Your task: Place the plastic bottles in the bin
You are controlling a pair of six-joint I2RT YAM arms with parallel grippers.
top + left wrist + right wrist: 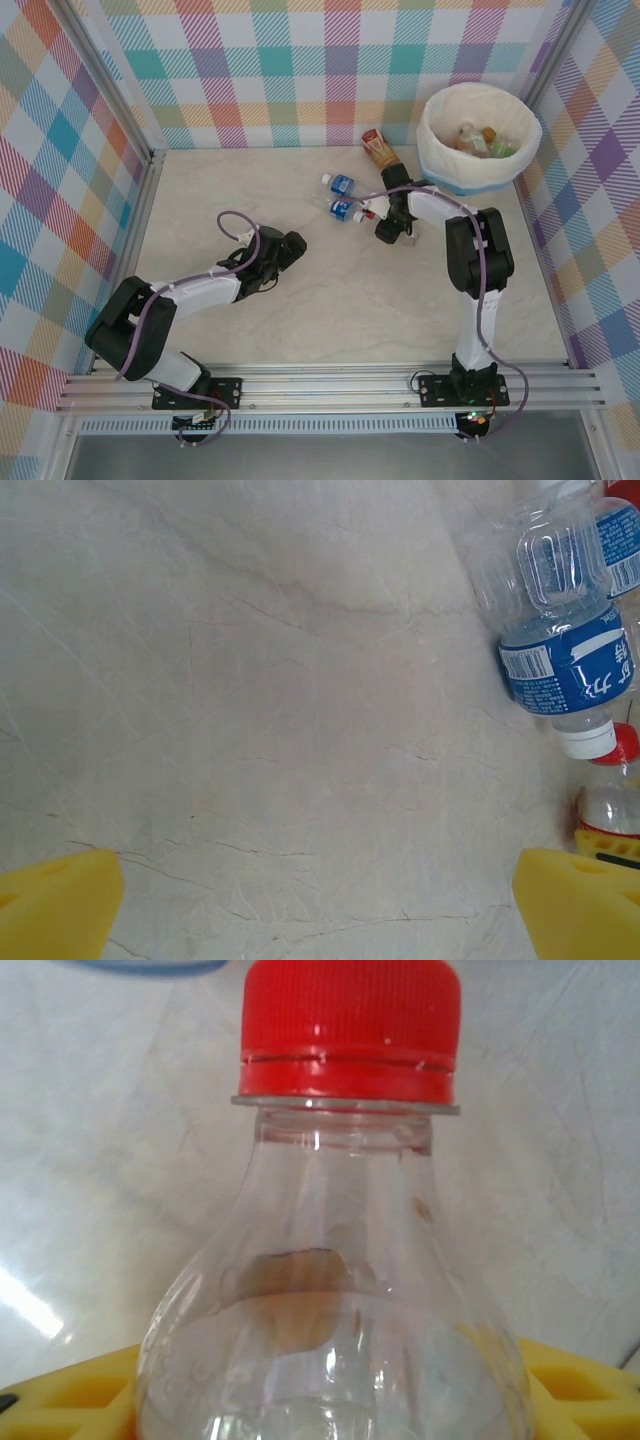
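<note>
Right pincer (389, 228): low over the table (330, 300), with its yellow pads (70, 1395) on either side of the red-capped bottle (330, 1300). Whether they are pressing it yet I cannot tell.
Left pincer (320, 910): spread wide with nothing between the fingers, over bare table just short of the bottle cluster.
Red-capped bottle: lies on the table right of centre, in front of the bin (430, 150). The right wrist view looks along it to its cap.
Handling: the clear wall looks thin and there is little inside, so it is probably light and will dent under a hard squeeze. It is smooth and round, so it may slip or roll.
Where to hold: across the wide body below the shoulder. The neck tapers and would likely squirt out of the pads.
Neighbours: a blue-labelled bottle (565, 650) lies just beside it, white cap close to the red cap. A second blue-labelled bottle (340, 184) is a little farther off, and a brown-labelled bottle (378, 148) lies nearer the bin.
Bin: stands at the far right of the table with several bottles inside (478, 140).
In the way: the rim stands well above the table, so the load must go up and over it. The nearest blue-labelled bottle could be knocked as the lift begins.
</note>
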